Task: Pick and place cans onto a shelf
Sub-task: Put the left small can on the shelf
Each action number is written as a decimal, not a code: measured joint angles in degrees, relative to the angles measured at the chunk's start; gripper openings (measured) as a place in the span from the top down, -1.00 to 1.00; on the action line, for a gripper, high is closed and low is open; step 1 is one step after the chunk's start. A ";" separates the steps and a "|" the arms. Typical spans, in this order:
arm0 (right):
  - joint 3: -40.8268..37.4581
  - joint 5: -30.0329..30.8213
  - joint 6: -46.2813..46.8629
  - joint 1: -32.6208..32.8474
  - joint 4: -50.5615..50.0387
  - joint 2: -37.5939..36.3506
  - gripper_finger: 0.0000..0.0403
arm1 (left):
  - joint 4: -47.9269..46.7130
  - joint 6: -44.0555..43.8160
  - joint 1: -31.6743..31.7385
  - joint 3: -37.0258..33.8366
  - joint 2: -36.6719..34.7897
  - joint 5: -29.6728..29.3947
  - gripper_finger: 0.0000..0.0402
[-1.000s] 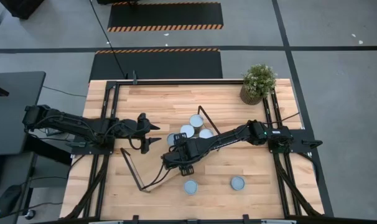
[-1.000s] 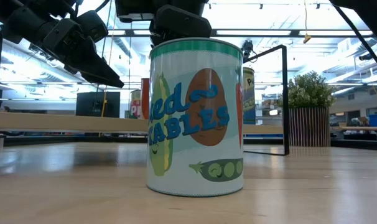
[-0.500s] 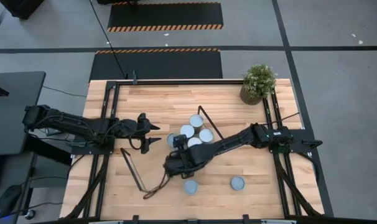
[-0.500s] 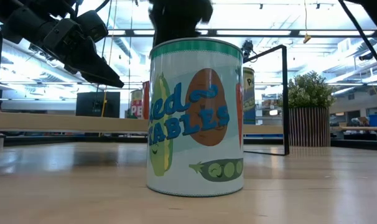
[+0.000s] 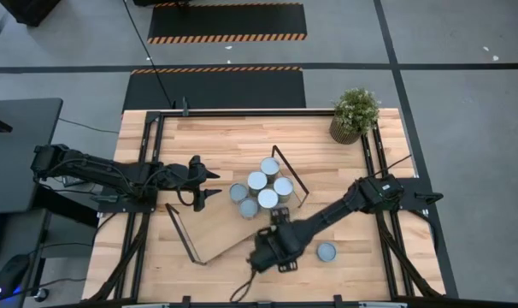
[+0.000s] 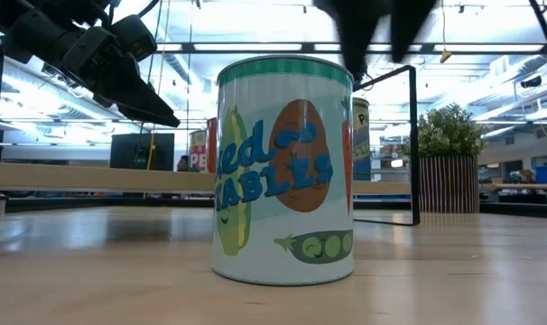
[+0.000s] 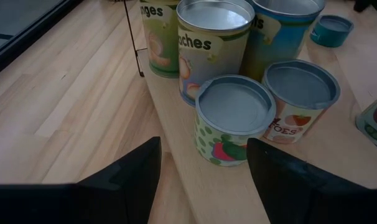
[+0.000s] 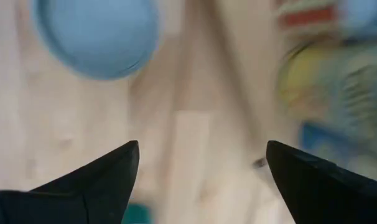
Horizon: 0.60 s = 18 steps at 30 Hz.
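With our right gripper (image 5: 263, 254) open above the upright vegetables can (image 6: 283, 169) on the tabletop's near edge, just short of the shelf (image 5: 233, 224), we judged it far nearer than our waiting, empty left gripper (image 5: 209, 186).

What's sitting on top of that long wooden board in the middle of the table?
On the shelf stand six cans in a tight cluster near its far end. The right arm is clear of its near end, so that part of the board is visible.
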 joint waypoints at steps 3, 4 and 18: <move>-3.40 -2.98 5.22 1.73 1.07 -1.09 -0.77 | 0.00 -0.10 0.01 0.01 0.00 0.00 -0.21; -4.51 -2.96 6.48 2.20 1.64 -1.76 -0.76 | -0.03 -0.27 0.02 0.00 0.00 0.01 -0.21; -42.94 -12.55 19.79 3.70 25.42 -18.50 -0.78 | 0.00 -0.17 0.02 0.00 0.00 0.02 -0.21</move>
